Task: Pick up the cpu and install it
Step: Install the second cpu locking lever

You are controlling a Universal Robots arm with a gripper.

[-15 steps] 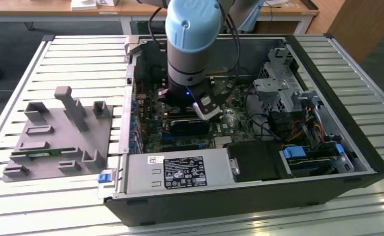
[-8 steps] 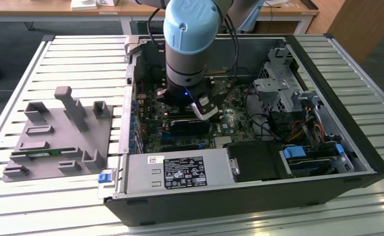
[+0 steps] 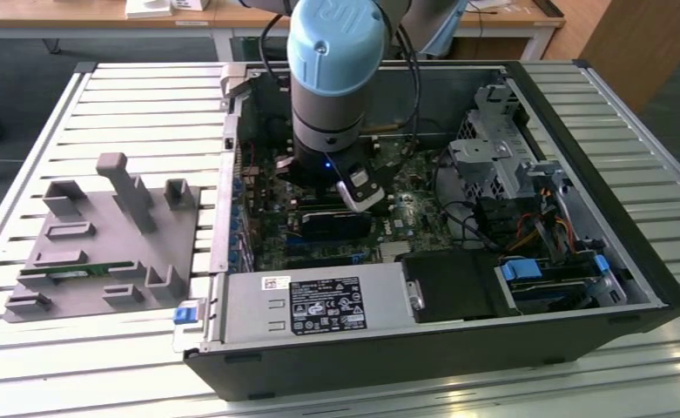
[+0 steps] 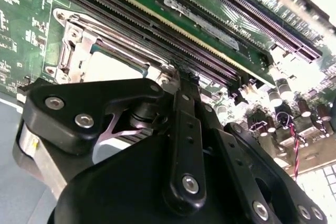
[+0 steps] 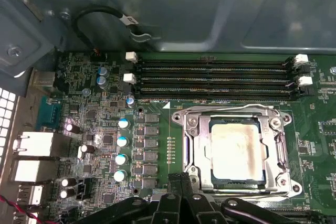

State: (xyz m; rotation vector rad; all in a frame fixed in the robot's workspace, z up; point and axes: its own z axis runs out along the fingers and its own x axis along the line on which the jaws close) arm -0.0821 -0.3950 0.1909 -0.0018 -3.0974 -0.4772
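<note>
1. One robot arm point(image 3: 333, 78) reaches down into an open computer case point(image 3: 572, 287) that lies on its side on a slatted metal table point(image 3: 142, 113).
2. In the first wrist view the cpu point(image 5: 236, 149) sits flat inside the motherboard socket point(image 5: 236, 150), its pale, smeared metal top facing up and the socket's metal frame point(image 5: 191, 148) around it on all sides.
3. In the second wrist view the same cpu point(image 4: 113, 69) shows as a pale patch inside the frame, partly hidden behind the end effector point(image 4: 178, 85).
4. The end effector's two black fingers point(image 4: 184, 129) are pressed together with no gap between them and nothing held; in the first wrist view its tips point(image 5: 181, 178) stand just beside the socket frame's edge, apart from the chip.
5. Four long memory slots point(image 5: 210, 80) run beside the socket, with white latches at their ends.
6. A row of blue-topped capacitors point(image 5: 122, 141) stands on the green motherboard point(image 5: 157, 129) near the socket.
7. In the exterior view a grey plastic fixture point(image 3: 102, 239) rests on the table at the exterior view's left, well apart from the case, and a thin green memory stick point(image 3: 78, 274) lies in one of its slots.
8. A power supply with a white label point(image 3: 322, 309) fills the near side of the case.
</note>
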